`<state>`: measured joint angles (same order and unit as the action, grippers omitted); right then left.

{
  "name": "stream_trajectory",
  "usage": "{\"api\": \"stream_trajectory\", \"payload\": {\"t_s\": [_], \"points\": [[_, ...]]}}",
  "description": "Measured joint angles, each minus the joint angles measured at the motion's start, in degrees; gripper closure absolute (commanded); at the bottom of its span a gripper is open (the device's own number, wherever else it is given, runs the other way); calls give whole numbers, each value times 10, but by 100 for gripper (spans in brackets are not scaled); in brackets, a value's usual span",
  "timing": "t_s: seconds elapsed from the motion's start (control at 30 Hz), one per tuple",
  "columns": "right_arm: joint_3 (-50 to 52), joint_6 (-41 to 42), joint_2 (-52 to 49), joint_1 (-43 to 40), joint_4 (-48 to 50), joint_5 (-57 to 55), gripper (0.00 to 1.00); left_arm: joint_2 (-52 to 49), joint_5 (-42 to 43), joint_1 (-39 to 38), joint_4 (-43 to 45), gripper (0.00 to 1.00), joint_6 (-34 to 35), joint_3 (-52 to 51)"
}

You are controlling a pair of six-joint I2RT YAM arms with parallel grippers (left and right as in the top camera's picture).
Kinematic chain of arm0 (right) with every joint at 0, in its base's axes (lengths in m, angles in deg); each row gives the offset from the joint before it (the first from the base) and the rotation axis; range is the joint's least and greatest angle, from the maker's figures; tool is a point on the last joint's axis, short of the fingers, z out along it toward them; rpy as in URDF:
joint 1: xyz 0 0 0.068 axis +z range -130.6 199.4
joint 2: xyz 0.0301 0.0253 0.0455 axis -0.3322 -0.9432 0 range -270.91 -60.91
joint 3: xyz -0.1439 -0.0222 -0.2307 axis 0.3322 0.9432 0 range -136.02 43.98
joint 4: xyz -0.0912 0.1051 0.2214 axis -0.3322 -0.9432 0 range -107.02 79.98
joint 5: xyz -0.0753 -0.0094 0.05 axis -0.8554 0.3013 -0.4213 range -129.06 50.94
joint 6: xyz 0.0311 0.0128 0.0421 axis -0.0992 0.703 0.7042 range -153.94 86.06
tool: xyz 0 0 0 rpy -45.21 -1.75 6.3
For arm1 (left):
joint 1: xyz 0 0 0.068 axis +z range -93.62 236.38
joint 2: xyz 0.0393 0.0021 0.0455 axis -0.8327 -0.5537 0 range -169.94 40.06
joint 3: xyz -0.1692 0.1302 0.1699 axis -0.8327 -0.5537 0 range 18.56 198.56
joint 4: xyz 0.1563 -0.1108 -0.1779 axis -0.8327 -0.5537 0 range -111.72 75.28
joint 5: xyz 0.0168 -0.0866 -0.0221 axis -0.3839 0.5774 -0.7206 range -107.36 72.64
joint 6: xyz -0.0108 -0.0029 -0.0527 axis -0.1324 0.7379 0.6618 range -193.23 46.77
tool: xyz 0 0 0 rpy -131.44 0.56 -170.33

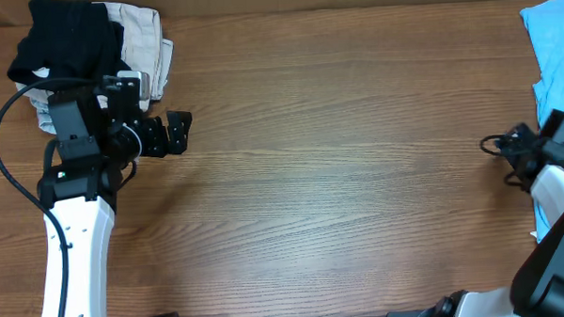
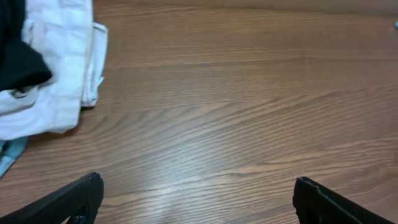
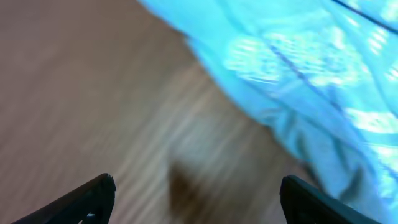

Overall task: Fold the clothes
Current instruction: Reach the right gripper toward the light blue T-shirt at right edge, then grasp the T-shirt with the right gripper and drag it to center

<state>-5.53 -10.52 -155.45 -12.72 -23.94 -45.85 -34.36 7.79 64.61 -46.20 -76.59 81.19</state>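
Sky-blue T-shirt (image 1: 553,45) cut off, right wrist view blurred

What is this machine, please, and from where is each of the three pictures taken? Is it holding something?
These are two robot arms at a wooden table. One picture looks down from above; the other two come from a camera on each wrist. The left gripper stands open over bare wood, near a pile of folded garments. The right gripper is open too, beside a sky-blue T-shirt bunched at the table's right edge. Neither holds anything. The right wrist picture is blurred.
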Motion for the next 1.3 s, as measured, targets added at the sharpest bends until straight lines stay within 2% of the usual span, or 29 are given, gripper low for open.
{"api": "stream_trajectory", "payload": {"t_s": [0.07,0.23,0.6,0.67,0.8,0.87,1.07,1.3], "points": [[0,6,-10,-18,-1,7,14,-2,4,-8,1,0,0,0],[0,12,-17,-47,-7,16,29,-29,9,-26,2,3,0,0],[-6,14,-50,-74,-50,-12,33,-99,9,-79,28,3,0,0],[-7,12,-50,-76,-55,-13,44,-99,9,-88,36,2,-1,0],[-8,12,-53,-77,-68,-23,81,-99,10,-94,46,2,-1,0],[-12,14,-58,-79,-75,-32,94,-99,10,-94,46,3,-1,0],[-26,14,-71,-84,-79,-20,96,-99,10,-94,55,2,-1,0],[-34,-10,-81,-60,-66,113,96,-99,10,-94,86,3,-1,0]]}}
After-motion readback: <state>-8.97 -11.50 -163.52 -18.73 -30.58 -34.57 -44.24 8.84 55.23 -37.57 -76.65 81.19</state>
